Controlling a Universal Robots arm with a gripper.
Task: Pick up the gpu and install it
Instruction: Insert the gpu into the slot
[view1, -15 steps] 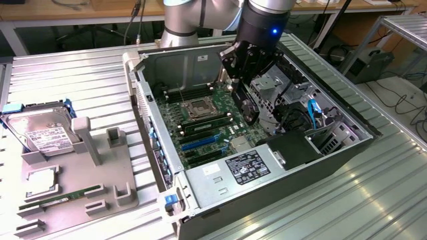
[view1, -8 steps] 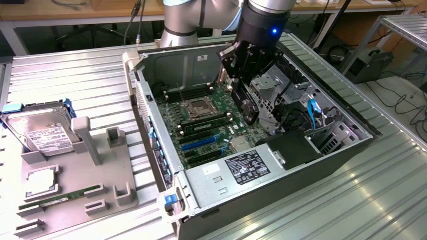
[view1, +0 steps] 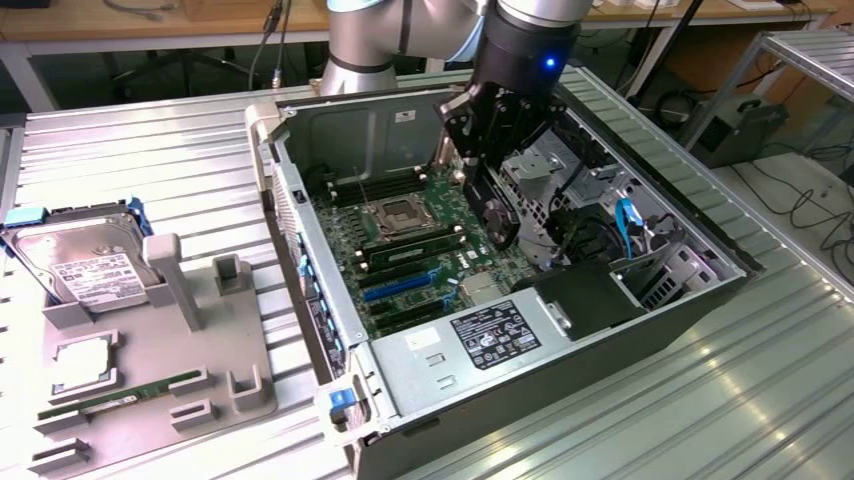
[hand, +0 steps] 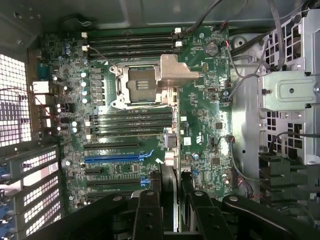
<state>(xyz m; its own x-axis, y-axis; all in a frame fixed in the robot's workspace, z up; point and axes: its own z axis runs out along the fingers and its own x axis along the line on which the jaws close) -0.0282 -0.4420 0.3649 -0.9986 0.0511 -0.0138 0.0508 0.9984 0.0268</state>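
The gripper, half-closed, clamps the gpu edge-on above the motherboard. The card's long axis lies roughly level.

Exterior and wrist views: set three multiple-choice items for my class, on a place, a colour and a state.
1. Where is the hard drive? A in the case; B on the grey tray; C on the floor.
2. The long slot among black ones is: A red; B blue; C yellow.
3. The gpu is: A on the tray; B on the floor; C held by the gripper.
Answers: B, it sits at the exterior view's left; B, the wrist view shows blue; C, jaws grip it over the motherboard.
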